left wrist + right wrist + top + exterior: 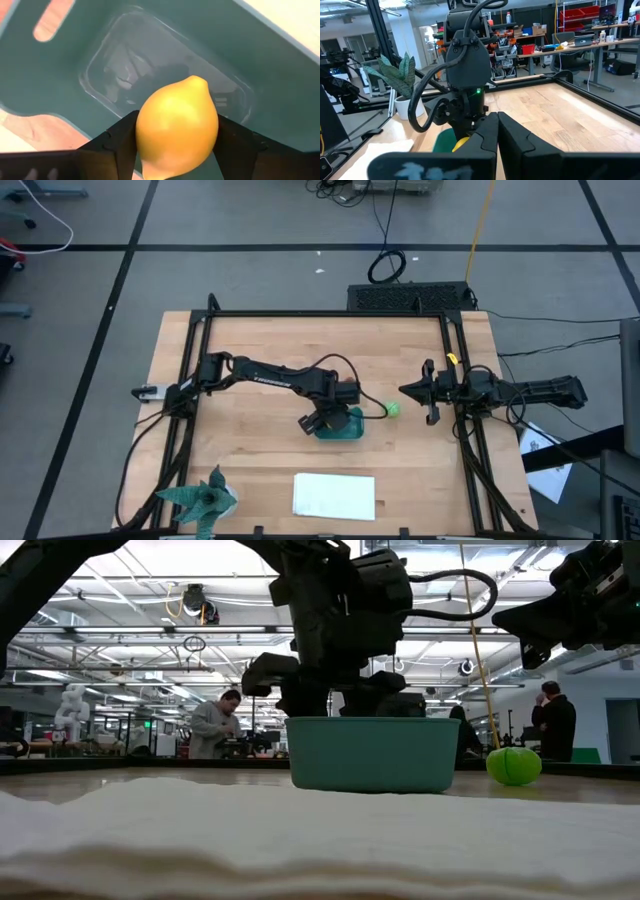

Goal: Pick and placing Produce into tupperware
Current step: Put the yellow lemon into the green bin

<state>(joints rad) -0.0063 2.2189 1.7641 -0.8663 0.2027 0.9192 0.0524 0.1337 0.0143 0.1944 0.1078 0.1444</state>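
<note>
White sheet (334, 495) lies nearest the table's front edge, in front of the tupperware (343, 427); flat, rectangular, soft matte look, slightly rumpled as seen from table height. Green leafy plant in a white pot sits well off to the left of the tub near the same front edge; not part of the job. Tupperware: teal plastic, rectangular, rounded corners, smooth walls, glossy bottom with a moulded inner panel; from the left wrist view it looks empty. Left gripper (172, 145) hangs directly over the tub's mouth, fingers part-way apart and clamped on the flanks of the lemon (176, 125): yellow, smooth, faintly waxy, egg-shaped with a nub at one end. Lemon is held above the tub floor, not yet resting in it. Judged step: placing the first piece. Next move would call for a short lowering, then widening the fingers so the piece drops clear inside the walls; being rounded, it may roll on the slick bottom. Green round piece (392, 409) rests on the bare wood just beside the tub on its right, ribbed surface, likely the next pick. Dark brownish-red piece: cannot find it. Right gripper (430, 392) waits farther right of the tub, beyond the green piece, fingers fully closed, holding nothing.
</note>
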